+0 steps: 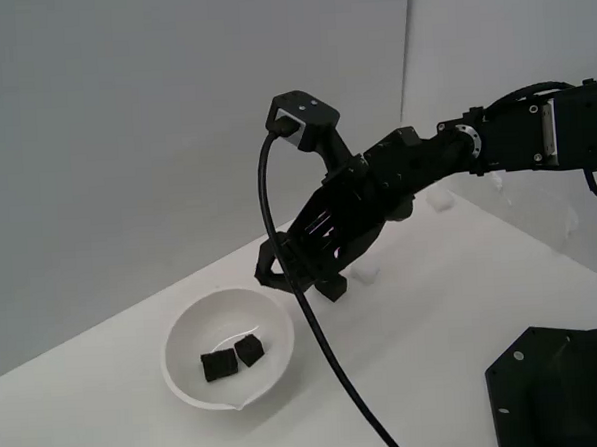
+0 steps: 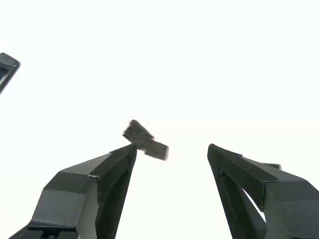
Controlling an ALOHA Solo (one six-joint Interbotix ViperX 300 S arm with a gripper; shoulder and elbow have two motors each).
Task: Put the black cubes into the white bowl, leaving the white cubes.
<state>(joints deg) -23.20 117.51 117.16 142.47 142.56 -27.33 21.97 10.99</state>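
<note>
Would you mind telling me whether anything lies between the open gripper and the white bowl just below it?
Nothing visible does. The gripper hangs open just above the far rim of the white bowl, with only air between them. Two black cubes already lie in the bowl. The wrist view shows blurred black cubes beyond the open fingers.

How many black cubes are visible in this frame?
3 in the exterior view: two in the white bowl and another partly behind the gripper. The wrist view shows a blurred dark mass.
</note>
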